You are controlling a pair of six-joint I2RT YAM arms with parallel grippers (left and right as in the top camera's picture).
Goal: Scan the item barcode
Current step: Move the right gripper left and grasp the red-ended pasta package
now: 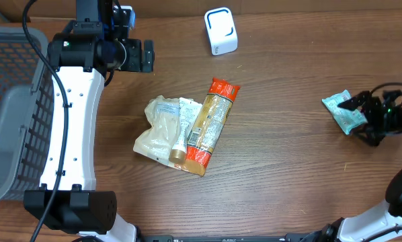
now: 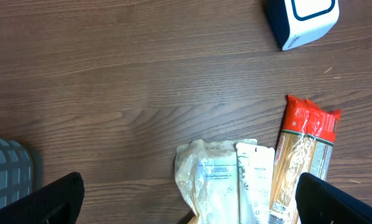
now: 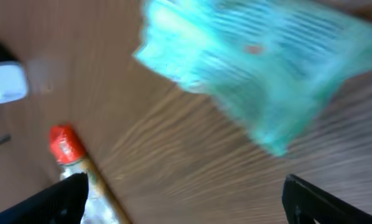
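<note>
A teal packet [image 1: 338,109] lies on the wooden table at the far right; it is blurred in the right wrist view [image 3: 260,68]. My right gripper [image 1: 355,121] [image 3: 186,208] stands open just beside it, with nothing between its fingers [image 3: 326,199]. The white barcode scanner [image 1: 220,31] [image 2: 301,18] [image 3: 2,81] stands at the back centre. My left gripper [image 1: 149,56] [image 2: 189,211] hangs open and empty at the back left, over bare wood, short of the middle pile.
A pile sits mid-table: an orange-ended pasta pack [image 1: 210,124] [image 2: 304,162] [image 3: 65,143], a white tube [image 1: 183,128] [image 2: 255,180] and a clear bag [image 1: 159,128] [image 2: 208,180]. A grey mesh basket [image 1: 9,107] [image 2: 9,168] stands at the left edge.
</note>
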